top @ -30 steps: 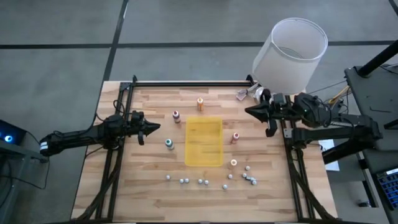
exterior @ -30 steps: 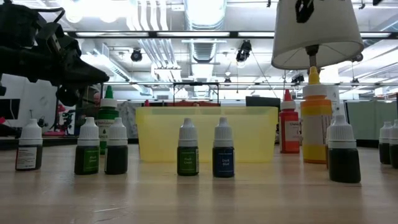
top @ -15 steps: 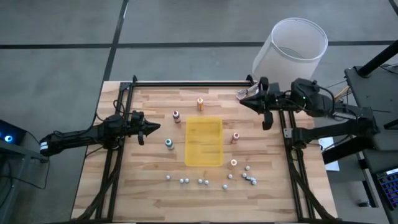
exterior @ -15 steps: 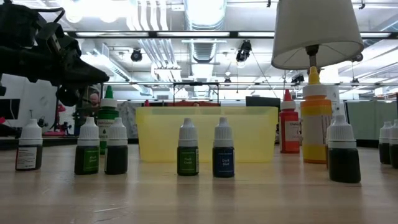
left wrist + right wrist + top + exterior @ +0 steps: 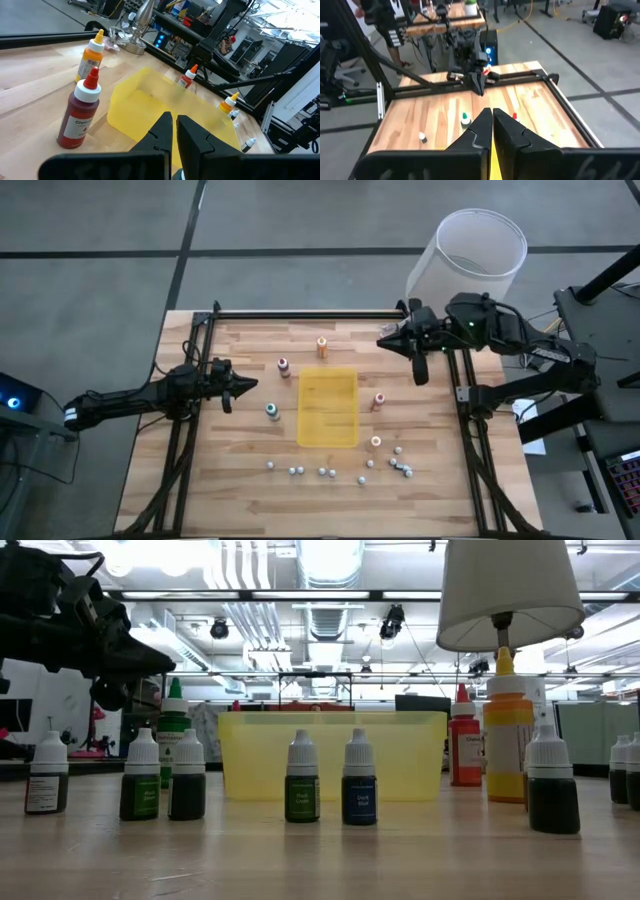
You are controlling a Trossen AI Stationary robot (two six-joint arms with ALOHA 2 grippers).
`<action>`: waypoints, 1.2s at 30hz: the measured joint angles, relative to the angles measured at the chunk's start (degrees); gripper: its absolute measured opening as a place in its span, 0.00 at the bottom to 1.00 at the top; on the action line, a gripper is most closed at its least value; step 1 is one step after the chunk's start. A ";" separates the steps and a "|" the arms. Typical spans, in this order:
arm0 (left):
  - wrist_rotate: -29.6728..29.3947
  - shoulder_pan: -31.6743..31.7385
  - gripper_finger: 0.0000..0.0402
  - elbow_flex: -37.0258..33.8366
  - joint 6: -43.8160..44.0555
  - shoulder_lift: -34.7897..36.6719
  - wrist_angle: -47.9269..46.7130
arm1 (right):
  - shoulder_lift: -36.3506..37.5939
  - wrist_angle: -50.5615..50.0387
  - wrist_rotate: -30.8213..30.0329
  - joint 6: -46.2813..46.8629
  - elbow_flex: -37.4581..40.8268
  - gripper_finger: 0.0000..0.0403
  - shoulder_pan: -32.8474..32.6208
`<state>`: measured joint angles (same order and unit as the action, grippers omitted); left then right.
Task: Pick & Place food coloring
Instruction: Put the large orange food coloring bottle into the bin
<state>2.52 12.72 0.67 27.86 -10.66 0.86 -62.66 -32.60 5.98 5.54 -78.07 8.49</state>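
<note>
The food coloring bottles stand upright on their bases around a yellow tray (image 5: pixel 328 408): orange (image 5: pixel 322 347), dark red (image 5: pixel 284 367), teal-green (image 5: pixel 272 411), pinkish red (image 5: pixel 378 401) and yellow (image 5: pixel 376 442). My left gripper (image 5: pixel 243 387) hovers shut at the table's left side, pointing at the tray; its wrist view shows the dark red bottle (image 5: pixel 77 117) and the orange one (image 5: pixel 90 57) close ahead. My right gripper (image 5: pixel 385 340) is shut and held high over the far right corner; its shut fingers (image 5: pixel 492 120) point across the table toward the left arm.
Several small white-capped dropper bottles (image 5: pixel 325 471) stand in a row near the table's front edge, seen close up in the low view (image 5: pixel 302 778). A lamp with a white shade (image 5: pixel 465 265) stands at the far right corner. Black frame rails (image 5: pixel 300 313) run along the table's far edge and sides.
My right gripper has risen and drifted toward the table's far edge and left, tipping up closer to level while staying shut. It has left the top of the low view. The bottles have kept their places.
</note>
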 joint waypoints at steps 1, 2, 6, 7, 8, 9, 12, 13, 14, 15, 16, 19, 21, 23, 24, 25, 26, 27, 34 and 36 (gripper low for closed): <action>0.00 0.01 0.00 0.00 0.00 0.01 0.00 | -0.52 -0.72 0.00 0.02 -0.59 0.02 0.01; 0.00 0.01 0.00 0.00 0.02 0.02 0.00 | -1.03 -1.42 0.00 0.02 -1.06 0.02 0.01; 0.00 -0.01 0.00 0.00 0.02 0.02 0.00 | -2.48 -2.02 0.00 0.05 -1.67 0.02 0.00; 0.00 0.00 0.00 0.00 0.02 0.02 0.00 | -2.76 -2.05 0.01 0.19 -1.72 0.02 0.00; 0.00 0.01 0.00 0.00 0.00 0.02 0.00 | -2.96 -2.26 0.02 0.55 -1.79 0.02 0.00; 0.00 0.00 0.00 -0.02 0.00 0.02 0.00 | -3.19 -2.68 0.02 0.75 -1.85 0.02 0.00; 0.00 0.01 0.00 -0.02 0.02 0.02 0.00 | -3.88 -4.07 0.04 0.85 -2.07 0.02 0.00; 0.00 0.01 0.00 -0.02 0.02 0.02 0.00 | -4.00 -4.41 0.04 0.85 -2.07 0.02 0.02; 0.00 0.01 0.00 -0.02 0.02 0.02 0.00 | -4.17 -4.51 0.04 0.85 -2.05 0.02 0.00; 0.00 -0.01 0.00 -0.02 0.02 0.02 0.00 | -4.23 -4.45 0.06 0.83 -2.05 0.02 0.00; 0.00 0.01 0.00 -0.02 0.02 0.02 0.00 | -4.23 -4.52 0.07 0.83 -2.05 0.02 0.00; 0.00 0.01 0.00 -0.02 0.02 0.02 0.00 | -4.24 -4.68 0.09 0.83 -2.05 0.02 0.00; 0.00 0.00 0.00 -0.02 0.02 0.02 0.00 | -4.32 -4.76 0.35 0.83 -2.05 0.02 0.00; 0.01 0.01 0.00 -0.02 0.02 0.02 0.00 | -4.41 -5.08 0.48 0.83 -2.05 0.02 0.00; 0.00 0.00 0.00 -0.02 0.02 0.02 0.00 | -4.46 -5.33 0.48 0.83 -2.05 0.02 0.00; 0.00 0.01 0.00 -0.02 0.02 0.02 0.00 | -4.50 -5.94 0.49 0.85 -2.05 0.02 0.00; 0.00 0.01 0.00 -0.02 0.02 0.02 0.00 | -4.54 -6.92 0.48 0.85 -2.05 0.02 0.00; 0.02 -0.01 0.00 -0.02 0.02 0.02 0.00 | -4.65 -7.77 0.48 0.85 -2.05 0.02 0.00; 0.00 0.01 0.00 -0.02 0.02 0.02 0.00 | -6.37 -13.58 0.47 0.86 -1.57 0.02 -1.76; 0.02 -0.01 0.00 -0.02 0.02 0.02 0.00 | -7.06 -14.12 0.44 0.85 -1.43 0.02 -2.35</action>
<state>2.55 12.71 0.64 27.88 -10.63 0.86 -69.72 -46.73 6.42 6.39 -79.50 6.14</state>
